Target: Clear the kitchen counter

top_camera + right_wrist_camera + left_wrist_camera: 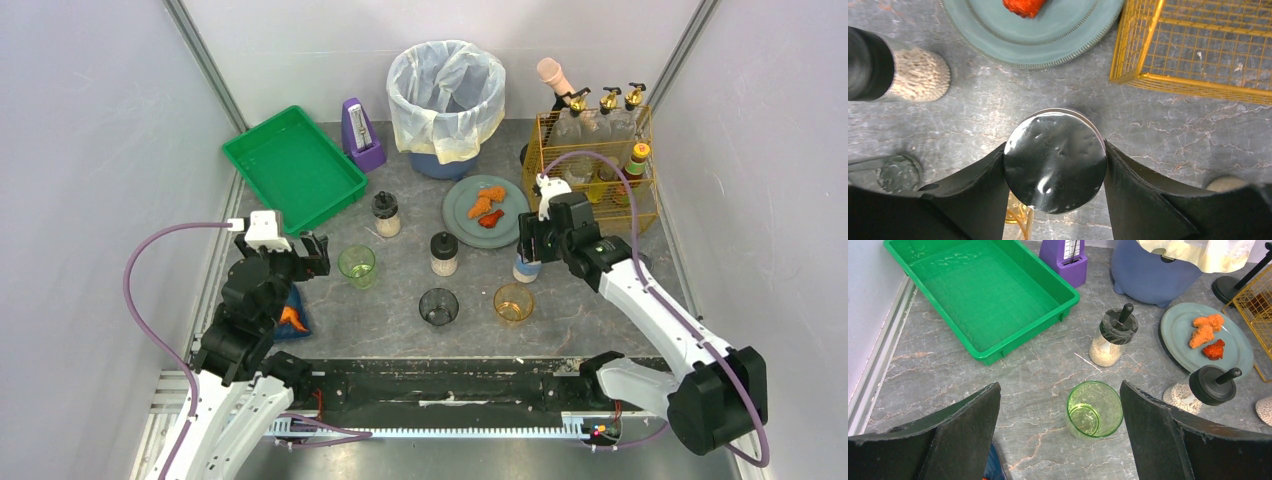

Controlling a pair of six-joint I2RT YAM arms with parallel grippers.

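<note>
Evidently clamps the right end effector (531, 243) on both sides of the foil-topped cup (1054, 162), upright on the grey table (400, 310) near the plate (458, 215), to lift it away, and hangs the left end effector (1059, 386) wide near the green glass (1094, 409), likely next.

The surface (400, 300) is dark grey stone, marbled with faint pale veins. At its far left corner lies a bright green tray (293, 165), its floor smooth and plain. Beside it stands a purple metronome (362, 135). The bin (440, 165) is blue and its liner (445, 90) milky white. The plate (455, 215) is grey-green with a beaded rim and carries orange and red pieces (488, 205). The wire basket (1193, 85) is golden yellow. The cup (357, 265) is clear green, the tumbler (513, 302) amber, the glass (438, 306) smoky dark. Two jars (386, 213) have black lids over off-white grains. The container (1054, 160) has a shiny silver top.
</note>
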